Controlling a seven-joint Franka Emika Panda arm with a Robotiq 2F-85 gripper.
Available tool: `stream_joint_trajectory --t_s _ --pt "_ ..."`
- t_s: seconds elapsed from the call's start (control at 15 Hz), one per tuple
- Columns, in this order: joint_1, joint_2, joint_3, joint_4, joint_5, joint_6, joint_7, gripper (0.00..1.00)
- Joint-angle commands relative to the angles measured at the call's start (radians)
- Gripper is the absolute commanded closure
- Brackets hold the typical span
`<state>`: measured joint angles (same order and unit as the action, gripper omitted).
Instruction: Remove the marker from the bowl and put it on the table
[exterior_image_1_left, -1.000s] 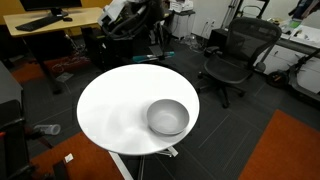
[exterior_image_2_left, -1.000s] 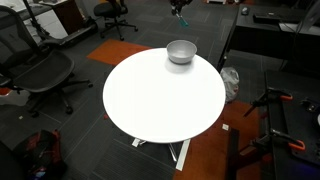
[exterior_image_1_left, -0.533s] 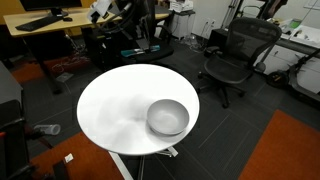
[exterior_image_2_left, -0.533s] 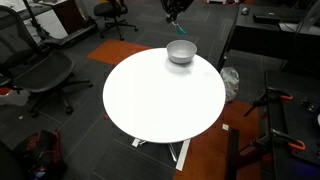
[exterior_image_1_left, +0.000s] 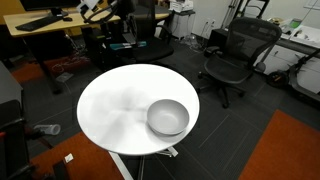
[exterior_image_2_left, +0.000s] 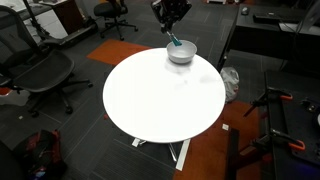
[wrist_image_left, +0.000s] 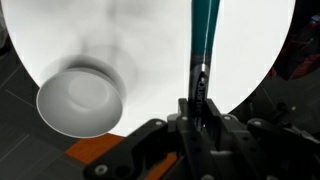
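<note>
Poised above the far side of the table, pointing down, with gripper clamped on the dark part of the marker, hanging high up, well to the side of the bowl, only grey inside showing.

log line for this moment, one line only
tool: shut on marker | marker: held off the table | bowl: empty | step: marker not yet set down
</note>
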<state>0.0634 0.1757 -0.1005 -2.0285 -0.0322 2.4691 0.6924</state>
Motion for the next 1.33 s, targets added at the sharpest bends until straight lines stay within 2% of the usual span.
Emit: stream_joint_trajectory --t_s 0.0,0.47,1.0,1.27 --pt "0.015 0.015 0.022 0.050 -0.015 -0.075 0.088 0.95" --pt "0.027 0.133 0.041 0.144 0.002 -0.045 0.149 0.95" --pt "0.085 0.249 0.028 0.193 -0.011 0.034 0.222 0.95" --pt "0.101 0.303 0.028 0.213 -0.006 0.051 0.218 0.95"
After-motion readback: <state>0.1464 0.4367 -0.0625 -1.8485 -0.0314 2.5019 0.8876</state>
